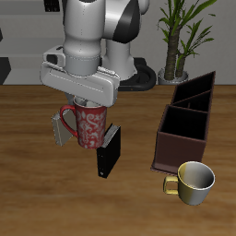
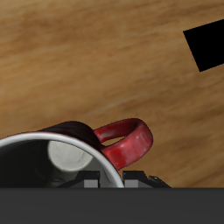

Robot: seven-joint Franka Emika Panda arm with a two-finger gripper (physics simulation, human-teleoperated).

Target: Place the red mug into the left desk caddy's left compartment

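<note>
The red mug [image 1: 89, 125] with a pale floral pattern hangs upright from my gripper, above the middle of the table. My gripper [image 1: 74, 127] is shut on its rim: one grey finger [image 1: 62, 131] shows outside the wall by the handle, and the other is hidden by the mug. The wrist view shows the mug's rim and red loop handle [image 2: 128, 142] close below the camera. The left desk caddy [image 1: 184, 138], a long dark brown box with dividers, stands some way off to the side, apart from the mug.
A small black upright box [image 1: 109, 153] stands right beside the mug, toward the table's front edge; it also shows in the wrist view [image 2: 206, 44]. A shiny yellow-gold mug [image 1: 194, 182] sits in front of the caddy. A potted plant [image 1: 175, 41] stands behind it.
</note>
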